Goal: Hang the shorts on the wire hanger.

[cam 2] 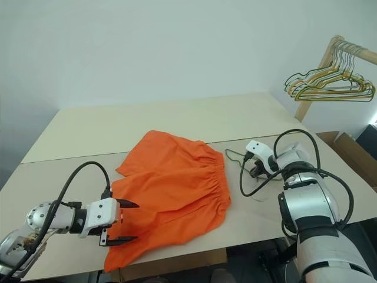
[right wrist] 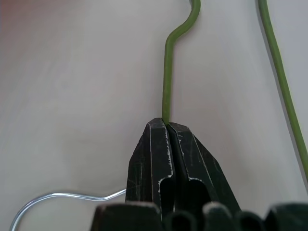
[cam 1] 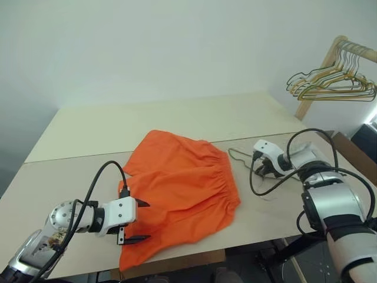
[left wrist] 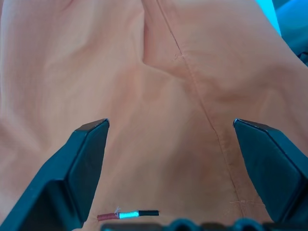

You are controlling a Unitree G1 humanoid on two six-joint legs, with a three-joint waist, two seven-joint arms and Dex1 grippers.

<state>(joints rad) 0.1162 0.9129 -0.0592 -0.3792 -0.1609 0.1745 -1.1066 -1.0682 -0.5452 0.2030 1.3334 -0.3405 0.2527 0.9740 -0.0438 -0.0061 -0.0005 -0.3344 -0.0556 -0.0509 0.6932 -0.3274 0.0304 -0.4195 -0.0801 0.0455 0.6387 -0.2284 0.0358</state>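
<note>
The bright orange shorts (cam 1: 179,188) lie spread flat on the beige table (cam 1: 70,177), with the gathered waistband toward the right. My left gripper (cam 1: 146,221) hovers open over the near left leg, its fingers (left wrist: 84,163) wide apart above the fabric (left wrist: 159,86). My right gripper (right wrist: 166,126) is shut on the thin green wire hanger (right wrist: 166,72), which lies on the table just right of the waistband. In the left eye view the hanger's hooked end (cam 1: 235,154) shows beside my right gripper (cam 1: 265,170).
A bunch of gold and green hangers (cam 1: 333,82) hangs on a wooden rack at the far right. A cardboard box (cam 1: 353,156) stands beside the table's right edge. A thin silvery wire (right wrist: 48,199) lies on the table by my right fingers.
</note>
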